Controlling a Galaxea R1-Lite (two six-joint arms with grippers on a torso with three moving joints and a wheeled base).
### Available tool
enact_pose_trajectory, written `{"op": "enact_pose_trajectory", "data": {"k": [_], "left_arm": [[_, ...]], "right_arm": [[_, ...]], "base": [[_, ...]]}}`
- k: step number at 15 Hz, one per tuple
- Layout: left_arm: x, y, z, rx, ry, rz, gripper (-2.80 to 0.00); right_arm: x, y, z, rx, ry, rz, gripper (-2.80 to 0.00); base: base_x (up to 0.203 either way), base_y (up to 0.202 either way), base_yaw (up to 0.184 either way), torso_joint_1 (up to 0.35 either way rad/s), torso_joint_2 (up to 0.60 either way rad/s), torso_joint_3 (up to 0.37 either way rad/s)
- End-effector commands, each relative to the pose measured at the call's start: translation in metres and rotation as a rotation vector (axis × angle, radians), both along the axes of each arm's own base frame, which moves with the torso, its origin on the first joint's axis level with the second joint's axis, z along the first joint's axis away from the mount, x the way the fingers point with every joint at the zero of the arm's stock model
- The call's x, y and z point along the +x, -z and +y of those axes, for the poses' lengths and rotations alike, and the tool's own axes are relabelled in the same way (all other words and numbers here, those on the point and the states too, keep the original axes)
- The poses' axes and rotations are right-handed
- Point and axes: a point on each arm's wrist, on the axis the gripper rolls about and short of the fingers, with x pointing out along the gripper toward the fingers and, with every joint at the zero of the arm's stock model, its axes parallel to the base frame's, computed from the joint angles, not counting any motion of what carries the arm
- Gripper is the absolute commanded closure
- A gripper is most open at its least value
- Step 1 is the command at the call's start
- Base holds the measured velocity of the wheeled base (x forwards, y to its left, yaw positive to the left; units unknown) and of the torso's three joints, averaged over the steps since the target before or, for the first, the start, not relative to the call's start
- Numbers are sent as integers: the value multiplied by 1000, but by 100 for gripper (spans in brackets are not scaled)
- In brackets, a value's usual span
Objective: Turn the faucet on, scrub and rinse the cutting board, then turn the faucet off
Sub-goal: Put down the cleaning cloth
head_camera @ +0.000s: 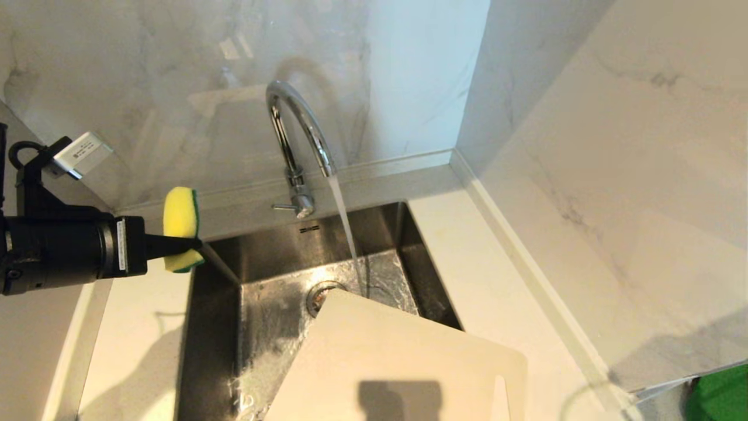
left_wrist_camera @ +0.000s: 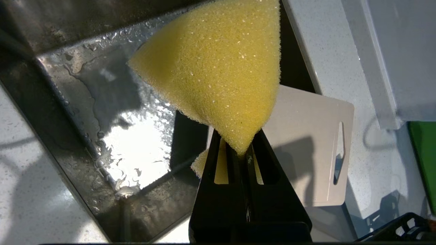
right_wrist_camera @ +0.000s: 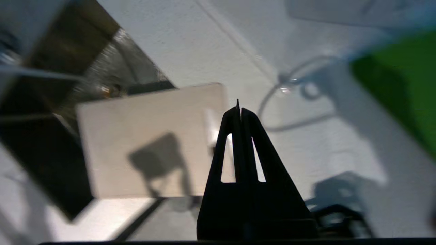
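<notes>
The faucet [head_camera: 298, 146] stood at the far rim of the steel sink [head_camera: 263, 257] with water [head_camera: 345, 222] running from its spout to the basin floor near the drain [head_camera: 320, 292]. The cutting board [head_camera: 397, 362] lay tilted across the sink's near right corner, its far corner just beside the drain and apart from the stream.

The left gripper [head_camera: 196, 244] hovered over the sink's far left corner, clamped on a yellow sponge [head_camera: 180, 225] with a green backing; only the head view showed that green layer. The left wrist view showed the sponge [left_wrist_camera: 218, 68] pinched to a point between the fingers [left_wrist_camera: 211, 160], and the slot handle at the board's [left_wrist_camera: 306, 143] right end, which the head view cut off.

The right gripper [right_wrist_camera: 238, 110] appeared only in its own wrist view, fingers pressed together and empty, over the white countertop [right_wrist_camera: 211, 41] apparently near the board's [right_wrist_camera: 143, 136] slotted end, though that view was blurred. A green object [head_camera: 721, 394] sat at the near right.
</notes>
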Motion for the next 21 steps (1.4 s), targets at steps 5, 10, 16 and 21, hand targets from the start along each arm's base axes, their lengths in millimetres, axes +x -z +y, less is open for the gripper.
{"op": "enact_pose_trajectory", "data": {"k": [5, 10, 16, 21], "left_arm": [[-12, -6, 5, -21, -3, -30, 0], [-24, -5, 10, -20, -4, -42, 0], [-46, -2, 19, -25, -6, -60, 0], [-45, -8, 19, -34, -12, -80, 0]], "right_arm": [[-33, 119, 2, -421, -291, -55, 0], [-50, 194, 3, -480, -292, -243, 0], [-68, 237, 4, -500, -281, -395, 0], [-68, 237, 4, -484, -273, -398, 0]], "base": [[0, 0, 0, 0, 0, 0], [0, 0, 0, 0, 0, 0], [0, 0, 0, 0, 0, 0], [0, 0, 0, 0, 0, 0]]}}
